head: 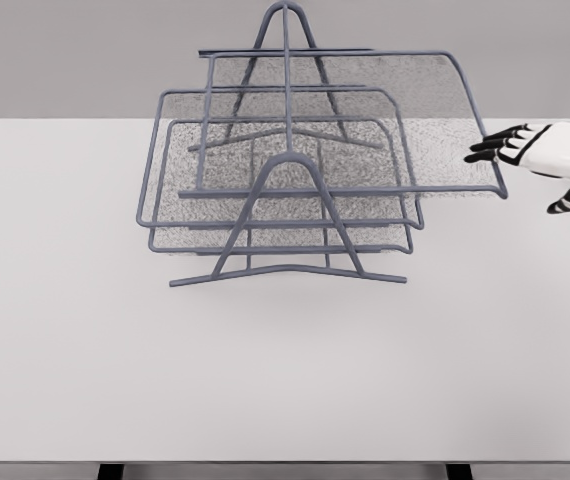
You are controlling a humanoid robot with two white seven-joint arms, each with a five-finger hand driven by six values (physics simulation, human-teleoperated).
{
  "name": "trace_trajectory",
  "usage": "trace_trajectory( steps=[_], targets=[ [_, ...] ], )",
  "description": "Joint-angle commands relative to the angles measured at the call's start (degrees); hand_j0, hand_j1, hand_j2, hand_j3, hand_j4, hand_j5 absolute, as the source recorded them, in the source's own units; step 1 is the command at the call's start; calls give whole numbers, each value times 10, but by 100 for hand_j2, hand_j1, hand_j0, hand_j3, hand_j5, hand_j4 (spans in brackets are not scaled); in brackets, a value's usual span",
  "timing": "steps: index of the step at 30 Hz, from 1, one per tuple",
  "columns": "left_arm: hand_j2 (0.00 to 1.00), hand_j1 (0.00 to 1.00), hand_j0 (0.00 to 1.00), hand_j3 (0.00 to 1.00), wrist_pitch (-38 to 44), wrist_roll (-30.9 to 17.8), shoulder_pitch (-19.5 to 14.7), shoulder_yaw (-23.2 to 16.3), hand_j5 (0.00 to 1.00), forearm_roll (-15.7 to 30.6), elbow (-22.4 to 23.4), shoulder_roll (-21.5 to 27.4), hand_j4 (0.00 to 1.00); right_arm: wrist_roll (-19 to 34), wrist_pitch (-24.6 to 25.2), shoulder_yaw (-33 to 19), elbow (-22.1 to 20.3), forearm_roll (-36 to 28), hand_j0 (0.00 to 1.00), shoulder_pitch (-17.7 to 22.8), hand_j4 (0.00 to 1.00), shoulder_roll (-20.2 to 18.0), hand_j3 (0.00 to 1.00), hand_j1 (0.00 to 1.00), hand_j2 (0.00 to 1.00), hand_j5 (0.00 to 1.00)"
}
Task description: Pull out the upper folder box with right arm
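Item: white table [285,380], bare in the foreground. Wire rack [285,230] at centre holds stacked mesh trays. Upper folder box [365,120], topmost tray, juts toward three o'clock. Right hand [540,160], fingers apart, empty, sits just beside its right rim. Advice: hook fingertips over that rim, draw level, straight outward along the rails.
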Motion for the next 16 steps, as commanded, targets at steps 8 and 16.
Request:
trace_trajectory(
  steps=[8, 16],
  targets=[
    [100, 100, 100, 100, 0, 0, 0, 0, 100, 0, 0, 0, 100, -1, 1, -28, 0, -65, 100, 0, 100, -3, 100, 100, 100, 100],
    [100, 100, 100, 100, 0, 0, 0, -1, 100, 0, 0, 0, 100, -1, 1, -36, -1, -68, 100, 5, 100, 2, 100, 100, 100, 100]
  ],
)
